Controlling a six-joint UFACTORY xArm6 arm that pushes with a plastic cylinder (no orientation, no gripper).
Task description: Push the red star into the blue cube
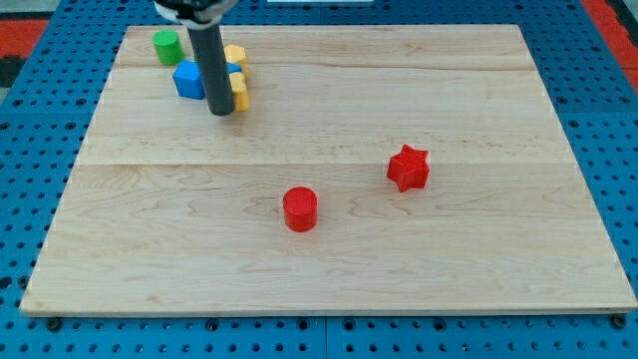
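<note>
The red star (409, 168) lies on the wooden board (329, 279), right of the middle. The blue cube (188, 80) sits near the view's top left, partly hidden behind my rod. My tip (222, 112) rests on the board just right of and below the blue cube, far to the left of the red star.
A red cylinder (300, 209) stands near the board's middle. A green cylinder (166, 46) sits at the top left. Two yellow blocks, one (235, 56) above the other (239, 89), lie just right of my rod. A blue pegboard (608, 120) surrounds the board.
</note>
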